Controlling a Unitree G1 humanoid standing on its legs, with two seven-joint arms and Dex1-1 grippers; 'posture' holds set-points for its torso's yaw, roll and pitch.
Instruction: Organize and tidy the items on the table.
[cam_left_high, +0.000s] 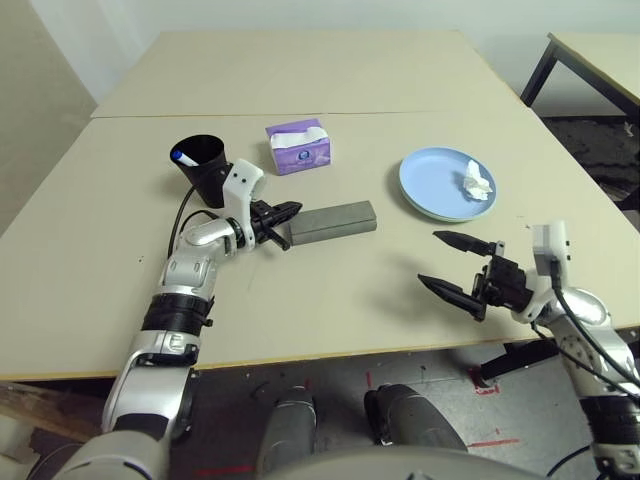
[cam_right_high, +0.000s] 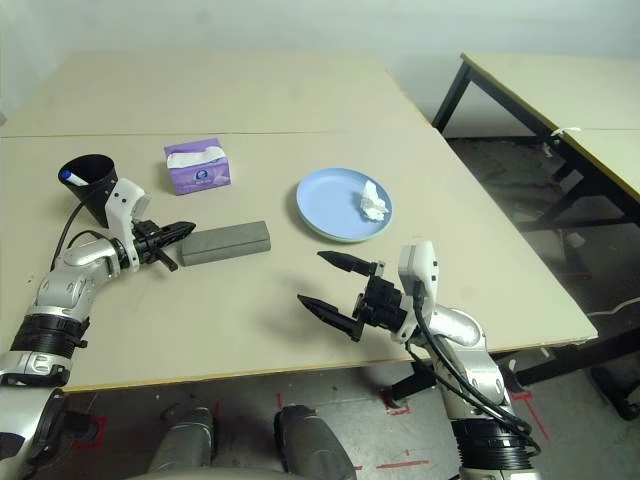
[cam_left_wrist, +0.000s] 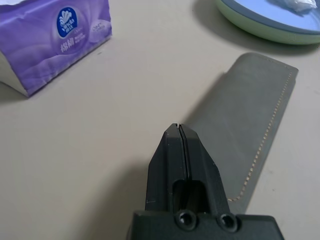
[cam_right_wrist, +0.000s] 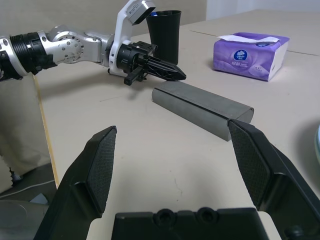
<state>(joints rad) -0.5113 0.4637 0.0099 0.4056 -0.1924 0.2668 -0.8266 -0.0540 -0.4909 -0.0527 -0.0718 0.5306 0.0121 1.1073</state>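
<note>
While the right gripper hangs wide open & empty over the near table edge, the left gripper is pressed shut on nothing, tips just beside the grey glasses case. Further back: light-blue plate w/ crumpled tissue, purple tissue box, black cup holding a blue-capped marker

Looks like a lab or workshop room: plain beige table with a seam, a second black-legged table beside it, bare white walls, grey concrete floor with red tape marks.
</note>
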